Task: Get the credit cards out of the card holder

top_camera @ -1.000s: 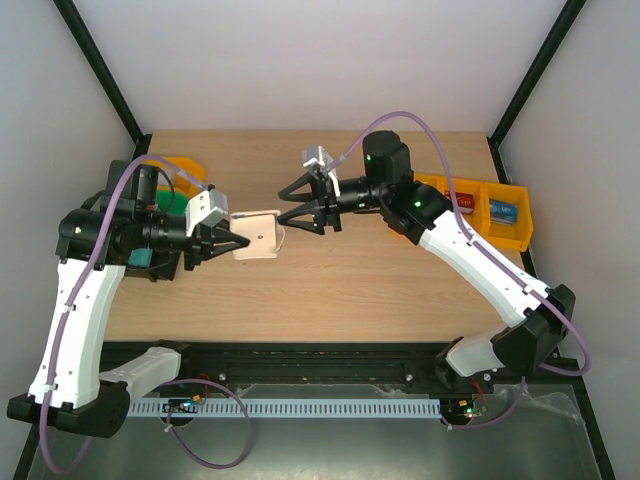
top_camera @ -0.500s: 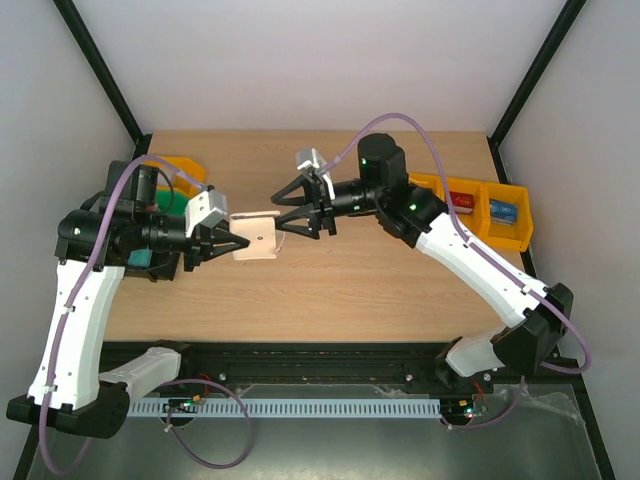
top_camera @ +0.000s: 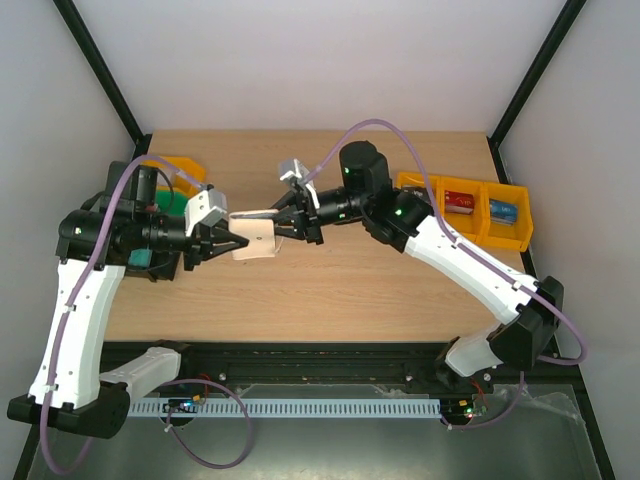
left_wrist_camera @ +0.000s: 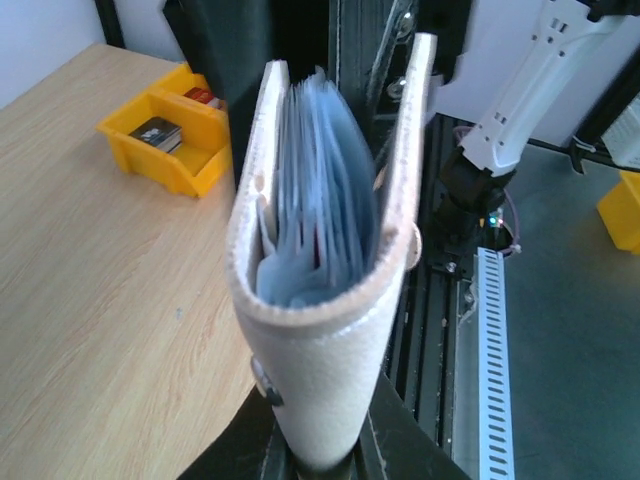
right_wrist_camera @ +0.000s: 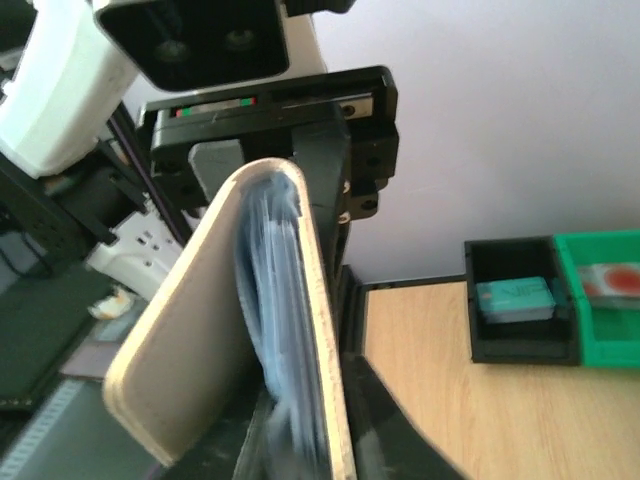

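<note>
The card holder is held in the air between the two arms, pale beige outside with blue sleeves inside. My left gripper is shut on its folded spine, and in the left wrist view the card holder stands up out of the left gripper, its covers slightly apart. My right gripper meets its open edge from the right. The right wrist view shows the right gripper shut on the card holder, pinching the blue sleeves and one cover. I cannot pick out the credit cards among the sleeves.
A row of yellow bins holding small packs lines the table's right side. A yellow bin and a green bin sit at the left behind my left arm. The black frame rail runs along the near edge.
My right gripper has moved left to the card holder's open edge and closed from wide open. The left gripper and the card holder have stayed still.
</note>
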Motion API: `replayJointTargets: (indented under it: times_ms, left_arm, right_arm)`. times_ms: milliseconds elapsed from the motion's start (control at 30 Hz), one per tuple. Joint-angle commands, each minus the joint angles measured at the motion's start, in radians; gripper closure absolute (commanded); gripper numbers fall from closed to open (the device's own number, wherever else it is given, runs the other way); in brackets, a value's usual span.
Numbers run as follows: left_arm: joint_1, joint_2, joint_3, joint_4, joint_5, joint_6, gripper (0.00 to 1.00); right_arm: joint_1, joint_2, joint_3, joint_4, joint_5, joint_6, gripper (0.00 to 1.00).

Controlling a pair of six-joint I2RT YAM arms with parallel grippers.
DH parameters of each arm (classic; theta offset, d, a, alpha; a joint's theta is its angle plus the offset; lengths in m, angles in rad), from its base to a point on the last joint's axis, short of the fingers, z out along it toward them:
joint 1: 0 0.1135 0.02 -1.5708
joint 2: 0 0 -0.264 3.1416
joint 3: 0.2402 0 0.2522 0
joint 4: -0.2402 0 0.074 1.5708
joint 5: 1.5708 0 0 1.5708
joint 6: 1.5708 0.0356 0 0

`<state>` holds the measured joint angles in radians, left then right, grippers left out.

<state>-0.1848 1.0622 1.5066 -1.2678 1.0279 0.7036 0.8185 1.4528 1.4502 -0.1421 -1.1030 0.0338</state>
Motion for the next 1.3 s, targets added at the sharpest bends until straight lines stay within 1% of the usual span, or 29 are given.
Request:
replayJointTargets:
  times_ms: [0, 33, 67, 133, 167, 200, 233, 267, 333, 400, 433, 533, 633, 767, 933, 1033, 1133, 1200, 1267]
  left_arm:
    - [-0.001, -0.012, -0.012, 0.029, 0.034, -0.008, 0.98]
    - [-0.001, -0.014, -0.013, 0.042, 0.028, -0.024, 0.93]
    - [0.0, -0.016, -0.016, 0.064, 0.014, -0.048, 0.8]
    - [0.001, -0.021, -0.027, 0.144, -0.05, -0.139, 0.38]
    - [0.002, -0.023, -0.039, 0.197, -0.11, -0.197, 0.24]
    - [0.002, -0.024, -0.048, 0.246, -0.177, -0.253, 0.12]
    - [0.002, -0.023, -0.056, 0.287, -0.256, -0.293, 0.05]
    - [0.002, -0.023, -0.064, 0.321, -0.334, -0.322, 0.01]
    - [0.002, -0.018, -0.088, 0.38, -0.481, -0.363, 0.0]
    - [0.001, -0.01, -0.112, 0.416, -0.572, -0.38, 0.0]
    - [0.0, -0.007, -0.124, 0.427, -0.588, -0.385, 0.01]
    - [-0.005, 0.0, -0.138, 0.452, -0.572, -0.419, 0.0]
    - [-0.005, 0.009, -0.131, 0.466, -0.551, -0.441, 0.01]
    - [-0.006, 0.02, -0.12, 0.479, -0.538, -0.455, 0.01]
    - [-0.007, 0.03, -0.129, 0.506, -0.541, -0.479, 0.0]
    - [-0.007, 0.027, -0.137, 0.527, -0.616, -0.491, 0.01]
    - [-0.007, 0.025, -0.139, 0.541, -0.681, -0.494, 0.0]
    - [-0.007, 0.027, -0.127, 0.531, -0.645, -0.485, 0.01]
    - [-0.006, 0.029, -0.098, 0.499, -0.559, -0.468, 0.0]
  right_arm:
    - [0.013, 0.005, 0.016, 0.119, 0.06, 0.101, 0.96]
    - [0.013, 0.004, 0.016, 0.123, 0.079, 0.116, 0.98]
    - [0.012, 0.004, 0.016, 0.124, 0.1, 0.128, 0.98]
    - [0.011, 0.006, 0.021, 0.095, 0.17, 0.149, 0.98]
    - [0.012, 0.006, 0.026, 0.075, 0.22, 0.161, 0.98]
    - [0.012, 0.007, 0.031, 0.055, 0.282, 0.178, 0.98]
    - [0.013, 0.008, 0.04, 0.038, 0.354, 0.202, 0.98]
    - [0.013, 0.012, 0.051, 0.016, 0.455, 0.244, 0.98]
    - [0.012, 0.029, 0.083, -0.045, 0.686, 0.35, 0.98]
    - [0.022, 0.049, 0.102, -0.093, 0.847, 0.444, 0.98]
    - [0.038, 0.058, 0.109, -0.108, 0.914, 0.472, 0.98]
    - [0.123, 0.083, 0.128, -0.122, 1.11, 0.464, 0.98]
    - [0.17, 0.108, 0.183, -0.128, 1.202, 0.456, 0.98]
    - [0.211, 0.147, 0.235, -0.152, 1.229, 0.436, 0.98]
    - [0.238, 0.193, 0.284, -0.184, 1.186, 0.418, 0.98]
    - [0.238, 0.185, 0.283, -0.183, 1.17, 0.412, 0.98]
    - [0.238, 0.184, 0.294, -0.199, 1.192, 0.408, 0.98]
    - [0.238, 0.188, 0.296, -0.203, 1.199, 0.408, 0.98]
    - [0.238, 0.198, 0.3, -0.211, 1.204, 0.407, 0.98]
